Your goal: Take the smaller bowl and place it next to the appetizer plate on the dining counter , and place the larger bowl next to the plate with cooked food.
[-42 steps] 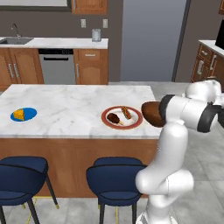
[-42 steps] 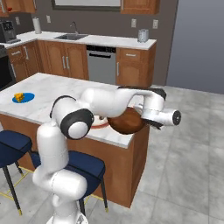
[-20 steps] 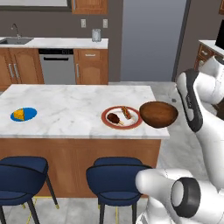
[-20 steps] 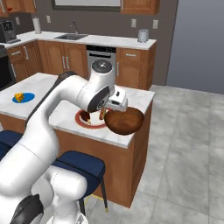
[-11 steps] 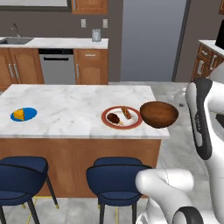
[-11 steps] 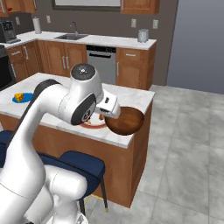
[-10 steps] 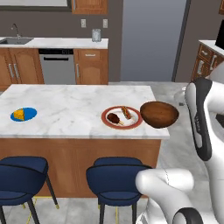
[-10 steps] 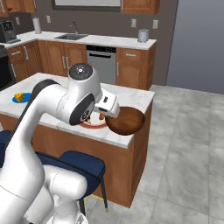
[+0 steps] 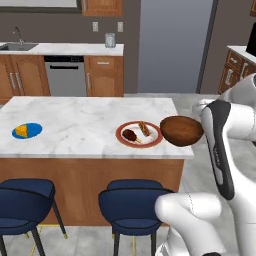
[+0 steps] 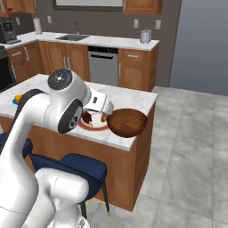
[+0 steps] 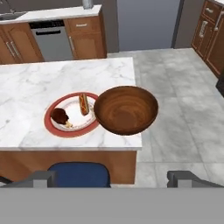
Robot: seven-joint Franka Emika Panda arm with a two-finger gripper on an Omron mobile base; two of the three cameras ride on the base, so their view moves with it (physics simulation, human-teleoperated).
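On the right end of the dining surface sits the larger bowl, upright, just beside the plate with cooked food, rims touching or almost; part of the bowl overhangs the surface edge in the hand view, so I can't rule out it tipping. A second ago my arm was right over it; now it has pulled back and up, with the bowl well clear below the end effector. Fingertips are spread wide apart at the frame bottom, holding nothing. I read that as the bowl released and this half of the task done. Far left, the appetizer plate with its cheese wedge has nothing beside it, so the smaller bowl placement looks still outstanding. Next I need to go fetch it.
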